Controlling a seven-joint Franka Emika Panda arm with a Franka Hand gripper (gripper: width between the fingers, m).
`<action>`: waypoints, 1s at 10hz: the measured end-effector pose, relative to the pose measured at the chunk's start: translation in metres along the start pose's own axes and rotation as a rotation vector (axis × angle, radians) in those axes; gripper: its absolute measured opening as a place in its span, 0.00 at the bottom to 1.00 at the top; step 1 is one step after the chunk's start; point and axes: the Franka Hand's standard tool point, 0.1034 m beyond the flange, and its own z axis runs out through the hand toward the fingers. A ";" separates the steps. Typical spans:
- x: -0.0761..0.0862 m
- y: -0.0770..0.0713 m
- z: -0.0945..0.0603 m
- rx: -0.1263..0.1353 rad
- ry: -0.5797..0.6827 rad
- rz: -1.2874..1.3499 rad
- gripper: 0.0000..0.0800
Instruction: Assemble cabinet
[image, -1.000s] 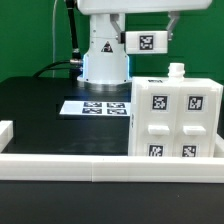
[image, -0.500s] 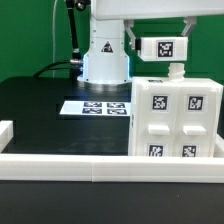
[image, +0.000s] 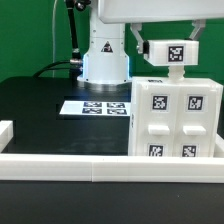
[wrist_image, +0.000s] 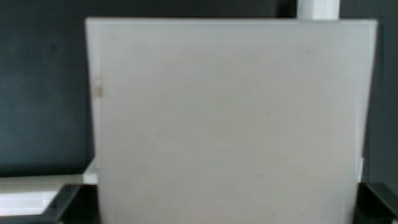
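Note:
The cabinet (image: 175, 120) is a large white box with several square tags on its front, standing at the exterior view's right. My gripper (image: 167, 40) is shut on a small white tagged panel (image: 172, 53) and holds it just above the cabinet's top, its tag facing the camera. The small knob on the cabinet's top shows below the panel. In the wrist view the white panel (wrist_image: 214, 110) fills most of the picture between my dark fingers (wrist_image: 54, 205). The cabinet below is hidden there.
The marker board (image: 97, 107) lies flat on the black table beside the cabinet. A long low white rail (image: 90, 168) runs along the front, with a short end piece (image: 6, 130) at the exterior view's left. The robot base (image: 105, 55) stands behind.
My gripper has carried the tagged panel toward the exterior view's right and lower, from beside the cabinet's knob to right over the cabinet's top.

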 end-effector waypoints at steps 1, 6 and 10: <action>0.004 -0.002 0.001 -0.001 0.002 -0.004 0.70; 0.013 -0.006 0.008 -0.004 -0.016 -0.028 0.70; 0.014 -0.006 0.009 -0.004 -0.019 -0.028 0.70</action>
